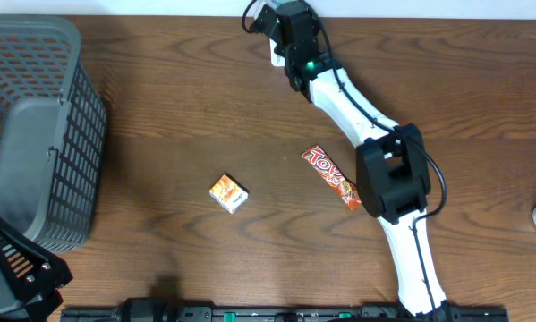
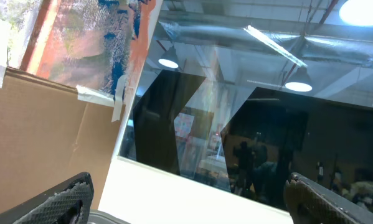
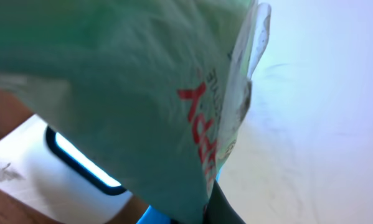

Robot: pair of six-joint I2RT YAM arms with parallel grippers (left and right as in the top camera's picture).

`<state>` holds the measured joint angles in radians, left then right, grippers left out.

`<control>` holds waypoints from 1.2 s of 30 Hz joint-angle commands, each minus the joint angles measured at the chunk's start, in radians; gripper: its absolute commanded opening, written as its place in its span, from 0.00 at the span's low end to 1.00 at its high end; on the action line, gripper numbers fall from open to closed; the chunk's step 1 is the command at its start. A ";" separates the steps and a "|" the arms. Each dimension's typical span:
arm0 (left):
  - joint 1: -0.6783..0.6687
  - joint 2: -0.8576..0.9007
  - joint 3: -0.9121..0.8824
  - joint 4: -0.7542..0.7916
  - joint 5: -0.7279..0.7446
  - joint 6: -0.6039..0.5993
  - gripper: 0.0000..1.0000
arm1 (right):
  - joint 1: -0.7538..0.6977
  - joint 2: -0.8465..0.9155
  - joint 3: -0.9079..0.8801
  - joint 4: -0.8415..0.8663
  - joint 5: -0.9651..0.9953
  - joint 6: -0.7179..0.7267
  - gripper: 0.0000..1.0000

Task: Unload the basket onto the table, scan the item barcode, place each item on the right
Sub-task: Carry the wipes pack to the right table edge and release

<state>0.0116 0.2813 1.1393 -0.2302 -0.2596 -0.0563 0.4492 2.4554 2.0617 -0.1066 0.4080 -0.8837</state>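
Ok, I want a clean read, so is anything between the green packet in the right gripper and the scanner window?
Nothing visible. The green packet, pinched in the right gripper, hangs beside the scanner's lit window with only open space between. The candy bar and small orange box lie mid-table, well away.

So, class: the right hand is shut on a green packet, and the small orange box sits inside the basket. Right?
Not quite. The box lies on the table, outside the basket, as the overhead view shows. The right hand is indeed shut on a green packet.
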 commanded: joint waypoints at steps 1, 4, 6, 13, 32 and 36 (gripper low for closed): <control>0.002 -0.011 -0.004 0.008 0.016 -0.009 0.98 | 0.012 0.042 0.016 0.010 0.035 -0.052 0.01; 0.002 -0.011 -0.004 0.008 0.016 -0.009 0.98 | 0.019 0.046 0.016 0.009 0.032 -0.051 0.01; 0.002 -0.011 -0.004 0.008 0.016 -0.009 0.98 | 0.022 0.046 0.016 0.011 0.032 -0.053 0.01; 0.002 -0.011 -0.004 0.011 0.016 -0.009 0.98 | 0.032 0.024 0.016 0.005 0.113 -0.057 0.01; 0.002 -0.011 -0.005 0.019 0.016 -0.010 0.97 | -0.146 -0.414 0.016 -0.879 0.222 0.750 0.01; 0.002 -0.011 -0.005 0.024 0.016 -0.009 0.98 | -0.317 -0.405 0.002 -1.017 0.223 0.882 0.01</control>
<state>0.0116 0.2813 1.1393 -0.2169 -0.2596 -0.0563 0.2386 2.0220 2.0808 -1.0832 0.6094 -0.2134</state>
